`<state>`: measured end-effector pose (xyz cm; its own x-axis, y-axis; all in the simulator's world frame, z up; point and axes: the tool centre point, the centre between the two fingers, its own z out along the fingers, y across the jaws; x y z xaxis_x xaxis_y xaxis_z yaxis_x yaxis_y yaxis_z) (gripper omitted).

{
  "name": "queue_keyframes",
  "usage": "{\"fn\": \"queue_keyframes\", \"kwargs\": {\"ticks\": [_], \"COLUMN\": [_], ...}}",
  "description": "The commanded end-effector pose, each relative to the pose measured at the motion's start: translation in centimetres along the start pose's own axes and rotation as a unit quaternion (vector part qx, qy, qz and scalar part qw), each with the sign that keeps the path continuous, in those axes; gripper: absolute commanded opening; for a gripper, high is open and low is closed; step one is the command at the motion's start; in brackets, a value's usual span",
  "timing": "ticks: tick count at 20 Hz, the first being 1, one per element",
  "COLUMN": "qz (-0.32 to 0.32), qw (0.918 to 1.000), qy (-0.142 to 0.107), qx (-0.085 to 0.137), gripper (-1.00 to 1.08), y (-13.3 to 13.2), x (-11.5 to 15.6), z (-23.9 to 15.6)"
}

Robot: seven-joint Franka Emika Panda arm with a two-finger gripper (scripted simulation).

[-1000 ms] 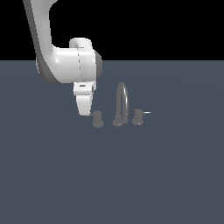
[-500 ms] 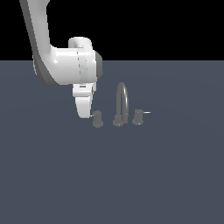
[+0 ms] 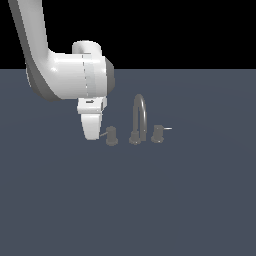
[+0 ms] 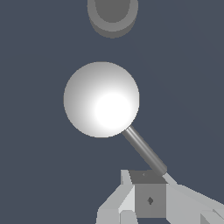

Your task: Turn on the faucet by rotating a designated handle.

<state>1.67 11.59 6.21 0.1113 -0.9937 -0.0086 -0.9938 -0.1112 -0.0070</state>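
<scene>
Although the big white arm point(image 3: 65, 82) has its hand point(image 3: 92, 131) low over the dark tabletop point(image 3: 150, 200), the faucet point(image 3: 139, 120) looks not yet fully turned on, the reach seems done and the turn itself is under way. The arched spout stands beyond the hand, past the designated handle point(image 3: 111, 135), which sits just beside the hand's tip on the spout side, its thin dull lever rod point(image 4: 144, 151) pointing back toward the hand. In the wrist view the rod's free end lies right at the fingertips point(image 4: 151, 199), seemingly touching. How far the fingers are parted, and whether they grip the rod, I cannot tell. The other knob point(image 3: 158, 133), with its bright lever, stands farthest away.
</scene>
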Motion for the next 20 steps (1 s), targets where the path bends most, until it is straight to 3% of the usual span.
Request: {"fn": "queue_keyframes", "kwargs": {"ticks": [1,9,10,11,20], "qz": [0.005,0.010,0.010,-0.008,0.010], "qw": [1.0000,0.9999,0.9999,1.0000,0.9999], "qy": [0.001,0.004,0.004,-0.002,0.004], "qx": [0.000,-0.003,-0.003,0.000,-0.003], "gripper": [-1.00,-1.00,-1.00,-1.00,-1.00], "y": [0.3,2.4,2.4,1.9,1.3], "x": [1.2,4.7,4.7,1.9,8.3], "z": [0.0,-0.1,-0.1,0.0,-0.2]}}
